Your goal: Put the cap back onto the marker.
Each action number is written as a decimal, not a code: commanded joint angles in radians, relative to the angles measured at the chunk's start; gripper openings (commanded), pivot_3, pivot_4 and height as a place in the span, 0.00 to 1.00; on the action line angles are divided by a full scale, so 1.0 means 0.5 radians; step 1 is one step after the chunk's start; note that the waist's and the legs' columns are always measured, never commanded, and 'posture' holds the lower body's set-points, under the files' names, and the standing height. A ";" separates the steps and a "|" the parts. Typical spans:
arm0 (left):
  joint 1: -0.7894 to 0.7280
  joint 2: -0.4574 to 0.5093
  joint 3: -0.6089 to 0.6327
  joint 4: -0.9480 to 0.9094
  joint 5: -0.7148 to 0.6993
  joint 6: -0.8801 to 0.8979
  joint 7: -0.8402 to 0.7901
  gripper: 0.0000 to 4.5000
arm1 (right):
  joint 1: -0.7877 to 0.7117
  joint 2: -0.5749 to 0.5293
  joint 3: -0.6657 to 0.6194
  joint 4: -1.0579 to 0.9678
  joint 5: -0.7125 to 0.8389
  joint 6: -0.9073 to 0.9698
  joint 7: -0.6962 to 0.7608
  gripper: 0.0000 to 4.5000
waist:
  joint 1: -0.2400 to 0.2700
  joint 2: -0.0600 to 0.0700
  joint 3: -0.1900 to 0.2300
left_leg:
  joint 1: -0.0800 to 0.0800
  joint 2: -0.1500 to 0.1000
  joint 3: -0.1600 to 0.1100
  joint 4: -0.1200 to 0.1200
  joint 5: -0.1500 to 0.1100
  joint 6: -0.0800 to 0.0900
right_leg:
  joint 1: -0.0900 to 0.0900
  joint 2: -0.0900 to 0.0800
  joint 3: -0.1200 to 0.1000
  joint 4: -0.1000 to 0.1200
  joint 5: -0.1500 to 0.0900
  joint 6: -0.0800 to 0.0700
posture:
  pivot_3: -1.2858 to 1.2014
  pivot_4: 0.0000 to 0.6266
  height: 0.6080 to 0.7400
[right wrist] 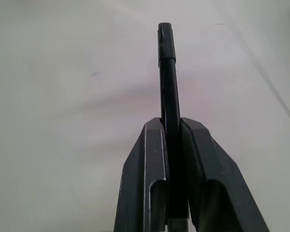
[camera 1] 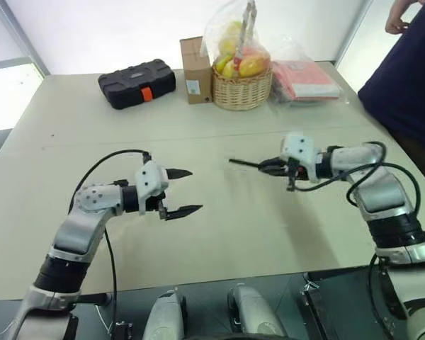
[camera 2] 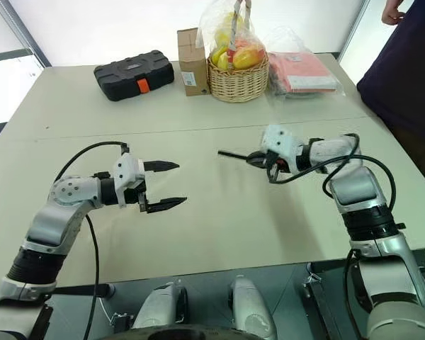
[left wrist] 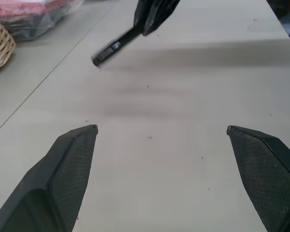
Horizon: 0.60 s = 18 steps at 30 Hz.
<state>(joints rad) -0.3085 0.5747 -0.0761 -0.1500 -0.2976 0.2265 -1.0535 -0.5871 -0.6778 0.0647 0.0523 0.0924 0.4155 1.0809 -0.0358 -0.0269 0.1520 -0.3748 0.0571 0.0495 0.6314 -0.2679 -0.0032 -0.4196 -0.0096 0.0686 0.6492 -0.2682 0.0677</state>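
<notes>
**Marker clamped in right end effector, cap looks seated**

Your right end effector (right wrist: 173, 126) is clamped on the marker (right wrist: 168, 82): thin, long, black, sticking out past the fingers, above the tabletop (camera 1: 219, 241). The cap (right wrist: 166, 41), a short black cylinder, sits at its far tip, seemingly on, though the seam is hard to read. Your left end effector (camera 1: 183, 191) is spread wide, empty, well apart from the marker.
</notes>
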 commanded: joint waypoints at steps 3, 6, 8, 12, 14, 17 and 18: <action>-0.070 -0.078 0.036 -0.031 -0.092 0.079 0.091 0.99 | 0.226 0.199 -0.527 -0.260 0.280 0.394 -0.516 0.00 | 0.000 0.000 0.000 | 0.000 0.000 -0.002 -0.001 0.000 0.000 | 0.001 0.001 0.000 0.000 0.000 0.000 | 0.52 0.24 1.00; -0.101 -0.088 0.032 0.001 -0.093 0.090 0.092 0.99 | 0.340 0.278 -0.723 -0.290 0.293 0.432 -0.801 0.00 | -0.001 0.001 -0.001 | 0.000 -0.001 -0.002 0.000 0.000 0.000 | 0.001 0.000 0.000 0.000 0.000 0.000 | 0.52 0.24 1.00; -0.125 -0.098 0.031 0.027 -0.105 0.105 0.094 0.99 | 0.404 0.313 -0.779 -0.335 0.309 0.460 -0.918 0.00 | -0.005 0.001 -0.001 | 0.001 -0.002 -0.001 -0.001 0.000 0.000 | 0.001 0.000 0.001 0.000 0.000 0.000 | 0.52 0.24 1.00; -0.158 -0.109 0.018 0.063 -0.112 0.109 0.093 0.99 | 0.543 0.376 -0.816 -0.451 0.334 0.489 -1.057 0.00 | -0.016 0.001 -0.001 | 0.001 -0.002 -0.002 -0.001 0.000 0.000 | 0.001 0.001 0.001 0.000 0.000 0.001 | 0.52 0.24 1.00; -0.169 -0.111 0.000 0.077 -0.113 0.119 0.076 0.99 | 0.591 0.417 -0.817 -0.475 0.356 0.492 -1.113 0.00 | -0.019 0.002 -0.001 | 0.002 -0.002 -0.002 -0.002 0.000 0.000 | 0.001 0.001 0.001 0.000 0.000 0.001 | 0.52 0.24 1.00; -0.177 -0.114 -0.022 0.077 -0.121 0.136 0.049 0.99 | 0.679 0.494 -0.809 -0.460 0.341 0.452 -1.229 0.00 | -0.015 0.002 -0.002 | 0.002 -0.002 -0.003 -0.002 0.000 0.000 | 0.002 0.001 0.001 0.000 0.000 0.001 | 0.52 0.24 1.00; -0.178 -0.115 -0.023 0.077 -0.122 0.138 0.046 0.99 | 0.692 0.510 -0.808 -0.451 0.347 0.450 -1.248 0.00 | -0.015 0.002 -0.002 | 0.001 -0.002 -0.003 -0.002 0.000 0.000 | 0.002 0.001 0.001 0.000 0.000 0.001 | 0.52 0.24 1.00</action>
<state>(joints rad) -0.3793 0.5155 -0.0956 -0.0982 -0.3402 0.2976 -1.0240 -0.2431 -0.4265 -0.3230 -0.1481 0.2559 0.6654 0.4810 -0.0432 -0.0260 0.1512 -0.3742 0.0558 0.0481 0.6305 -0.2679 -0.0032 -0.4188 -0.0092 0.0691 0.6491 -0.2682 0.0681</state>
